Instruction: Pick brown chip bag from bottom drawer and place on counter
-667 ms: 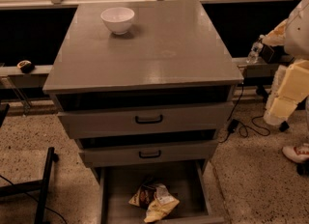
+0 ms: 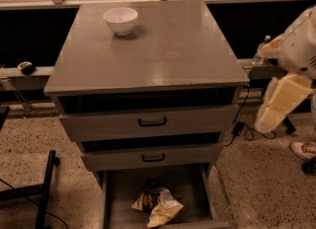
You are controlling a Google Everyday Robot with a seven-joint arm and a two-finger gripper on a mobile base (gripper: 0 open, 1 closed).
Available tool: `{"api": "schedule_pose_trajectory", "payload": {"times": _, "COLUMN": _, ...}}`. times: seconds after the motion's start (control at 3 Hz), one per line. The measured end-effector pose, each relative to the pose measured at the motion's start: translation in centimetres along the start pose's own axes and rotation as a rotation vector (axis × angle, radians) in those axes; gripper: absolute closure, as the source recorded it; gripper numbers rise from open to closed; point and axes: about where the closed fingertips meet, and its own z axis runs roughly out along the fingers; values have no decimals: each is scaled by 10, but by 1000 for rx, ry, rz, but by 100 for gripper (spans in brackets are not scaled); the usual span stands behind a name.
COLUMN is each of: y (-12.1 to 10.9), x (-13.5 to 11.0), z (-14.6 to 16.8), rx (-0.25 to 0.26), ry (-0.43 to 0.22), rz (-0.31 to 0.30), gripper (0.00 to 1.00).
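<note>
The brown chip bag (image 2: 157,205) lies crumpled on the floor of the open bottom drawer (image 2: 116,198), near the drawer's middle front. It is pale yellow with dark brown patches and a white label. The counter (image 2: 163,50) is the glossy grey cabinet top above it. My gripper (image 2: 276,112) hangs at the right edge of the view, beside the cabinet's right side a little higher than the counter top. It is well apart from the bag and holds nothing that I can see.
A white bowl (image 2: 120,19) stands at the counter's back left. Two drawer fronts with black handles (image 2: 152,122) sit above the open drawer. Cables (image 2: 247,129) and a shoe (image 2: 302,150) lie on the floor at right. A black frame (image 2: 44,183) stands at left.
My arm and gripper have shifted slightly left and down beside the cabinet. The bag, drawer and bowl have not moved.
</note>
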Motion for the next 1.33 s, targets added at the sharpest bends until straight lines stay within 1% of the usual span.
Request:
{"api": "schedule_pose_trajectory", "payload": {"times": 0.33, "y": 30, "x": -12, "z": 84, "rx": -119, "ry": -167, "rz": 35, "gripper": 0}}
{"api": "schedule_pose_trajectory", "payload": {"times": 0.67, "y": 77, "x": -31, "z": 183, "rx": -259, "ry": -312, "rz": 63, "gripper": 0}}
{"api": "schedule_pose_trajectory", "payload": {"times": 1.0, "y": 98, "x": -37, "z": 236, "rx": -320, "ry": -364, "rz": -56, "gripper": 0}}
{"api": "schedule_pose_trajectory", "payload": {"times": 1.33, "y": 100, "x": -34, "z": 236, "rx": -290, "ry": -362, "rz": -140, "gripper": 0}}
